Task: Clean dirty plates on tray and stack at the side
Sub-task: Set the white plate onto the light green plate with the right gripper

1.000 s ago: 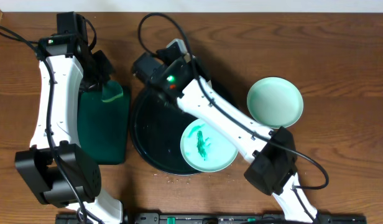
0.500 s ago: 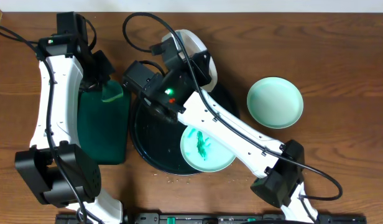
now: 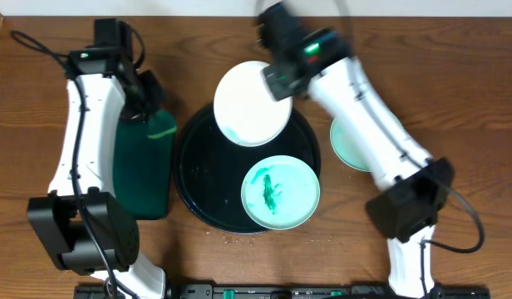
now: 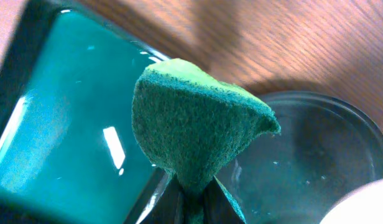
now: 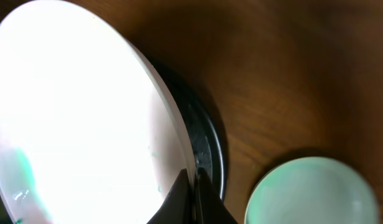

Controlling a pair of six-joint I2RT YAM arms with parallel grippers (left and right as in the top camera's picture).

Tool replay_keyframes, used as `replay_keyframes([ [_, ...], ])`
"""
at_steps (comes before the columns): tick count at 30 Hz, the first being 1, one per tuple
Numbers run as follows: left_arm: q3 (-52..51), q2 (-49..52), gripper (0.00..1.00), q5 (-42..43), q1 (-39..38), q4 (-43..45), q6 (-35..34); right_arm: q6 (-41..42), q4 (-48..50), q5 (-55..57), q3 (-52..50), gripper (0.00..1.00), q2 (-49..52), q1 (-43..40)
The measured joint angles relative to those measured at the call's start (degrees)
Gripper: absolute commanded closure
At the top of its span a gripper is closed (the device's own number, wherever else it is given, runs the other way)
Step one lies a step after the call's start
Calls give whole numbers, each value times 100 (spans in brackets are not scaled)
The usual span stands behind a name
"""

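The right gripper was clamped on the white plate, pinching only a thin bite of its right rim, and the plate hung tilted over the far part of the black tray, with most of its width out to the left of the fingers. That grip looked like the chief hazard. With so little rim between the jaws, the plate could have pivoted or slipped out. It would then have dropped onto the tray's rim or onto the smeared mint plate, which lay on the near right of the tray. A green trace showed near the white plate's near left edge, far from the grasp. Wiping there would likely have levered the plate against the fingers and twisted it loose. The left gripper was closed on a green sponge, held by one pinched corner above the edge where the green rectangular tray met the black tray. A sponge held that loosely could have folded rather than scrubbed, or dripped on the table. The other mint plate sat on the table to the right, partly hidden under the right arm. A careless swing with the white plate could have knocked it.
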Motion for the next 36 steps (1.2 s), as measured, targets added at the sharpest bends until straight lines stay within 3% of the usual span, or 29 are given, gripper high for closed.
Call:
replay_keyframes([
  [6, 0, 0, 93, 26, -448, 225, 0, -114, -699, -1803, 0, 99, 0, -1971],
  [15, 0, 0, 93, 26, -468, 225, -2, 22, -1497, -1067, -439, 99, -35, -4138],
  [25, 0, 0, 93, 26, -472, 282, -2, -2, 216, -905, -2767, 99, -61, -4131],
  [33, 0, 0, 93, 28, -472, 284, -2, -46, -48, -960, -3032, 97, -61, -3862],
  [36, 0, 0, 93, 26, -472, 284, -2, -94, -459, -960, -3036, 84, -61, -3858],
])
